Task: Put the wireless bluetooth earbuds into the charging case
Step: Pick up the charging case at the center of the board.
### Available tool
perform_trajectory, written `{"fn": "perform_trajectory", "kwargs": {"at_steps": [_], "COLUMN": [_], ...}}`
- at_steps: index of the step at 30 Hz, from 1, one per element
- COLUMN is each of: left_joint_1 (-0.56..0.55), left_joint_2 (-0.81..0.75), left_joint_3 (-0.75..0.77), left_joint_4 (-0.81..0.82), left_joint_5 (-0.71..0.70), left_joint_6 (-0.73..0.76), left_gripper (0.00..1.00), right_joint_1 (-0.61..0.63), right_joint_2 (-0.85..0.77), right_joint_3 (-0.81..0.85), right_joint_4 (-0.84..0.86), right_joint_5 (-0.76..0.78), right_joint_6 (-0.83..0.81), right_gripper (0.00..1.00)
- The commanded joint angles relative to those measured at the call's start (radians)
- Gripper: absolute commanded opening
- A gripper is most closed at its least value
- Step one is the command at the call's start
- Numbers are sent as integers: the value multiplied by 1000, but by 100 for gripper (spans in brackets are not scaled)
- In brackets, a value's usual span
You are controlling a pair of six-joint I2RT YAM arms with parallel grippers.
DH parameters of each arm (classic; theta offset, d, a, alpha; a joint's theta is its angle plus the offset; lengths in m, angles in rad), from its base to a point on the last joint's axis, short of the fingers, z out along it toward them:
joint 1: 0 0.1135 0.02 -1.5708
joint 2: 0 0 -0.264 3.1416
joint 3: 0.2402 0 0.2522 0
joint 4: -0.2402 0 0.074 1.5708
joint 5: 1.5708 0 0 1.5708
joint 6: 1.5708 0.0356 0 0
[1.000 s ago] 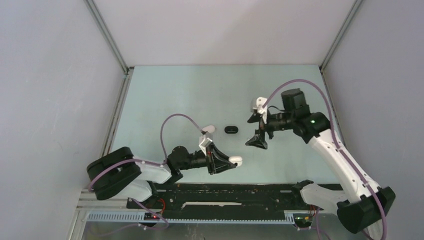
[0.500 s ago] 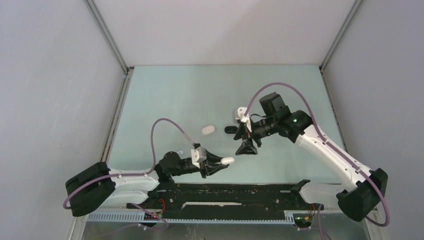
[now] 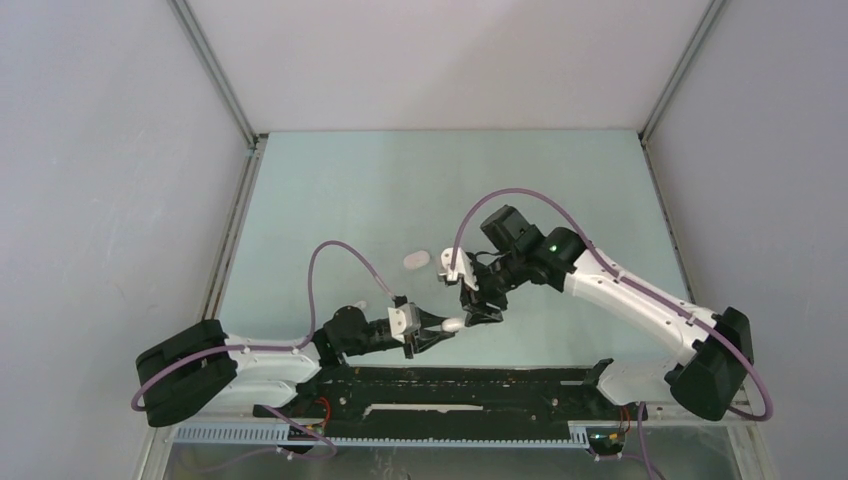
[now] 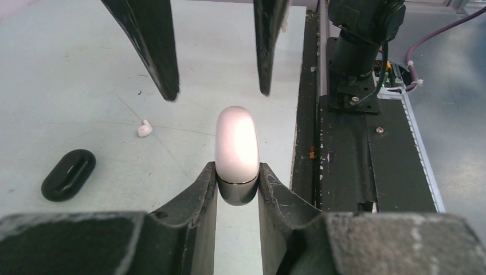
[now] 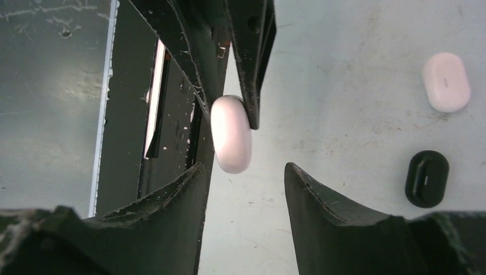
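The white charging case [image 4: 236, 149] was held clear of the desk [image 3: 350, 190]. It looked shut, and no seam or lid edge could be made out for certain. Your left end effector [image 4: 236, 176] had its fingers pressed in on one end of it, and the rounded free end pointed toward the other arm. Your right end effector [image 5: 243, 169] was spread, with a finger on either side of that free end and touching nothing. In its own wrist view the case sat nearer one finger than the other. The step, as I judged it, was to take a second hold so the lid could be worked open. To do that well, you needed to centre the free end between the right fingers before bringing them in, so both met the shell together. The closing needed to be slow, because a glossy, curved shell gripped only at its tip could squirt out or twist in the left hold. The left pinch had to stay firm and steady throughout. A white earbud [image 4: 144, 129] lay loose on the desk near a black case [image 4: 68, 175], well apart from the held case, so opening had to come first. A second white case [image 5: 446, 81] lay near the black one and was best left alone.
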Motion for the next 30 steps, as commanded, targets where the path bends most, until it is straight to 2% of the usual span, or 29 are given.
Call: {"fn": "perform_trajectory", "kwargs": {"at_steps": [1,13,20,23,24,28,30], "left_joint_1": [-7,-7,-7,-7,-7,-7,-7], "left_joint_2": [-6,-12,-16,-14,-10,3,2], "left_joint_3": [12,4,3,4,6,10,10], "left_joint_4": [36,51,51,51,51,51,51], "left_joint_5": [-33,-58,-66,-75,-77,-89,-98], "left_joint_6": [47,49,45,43,40,25,24], "left_gripper": [0,1,2,3,5,28,34], "right_joint_1": [42,92,100,99,100,100,100], "right_joint_2": [29,76,85,85,87,78,72], "right_joint_3": [30,30,30,33,39,72,93], "right_joint_4": [-13,2,13,7,-2,-40,-60], "right_joint_5": [72,95,77,68,71,103,118], "right_joint_6": [-35,-20,-6,-7,-10,-26,-31], "right_gripper": [55,49,36,26,23,17,15]}}
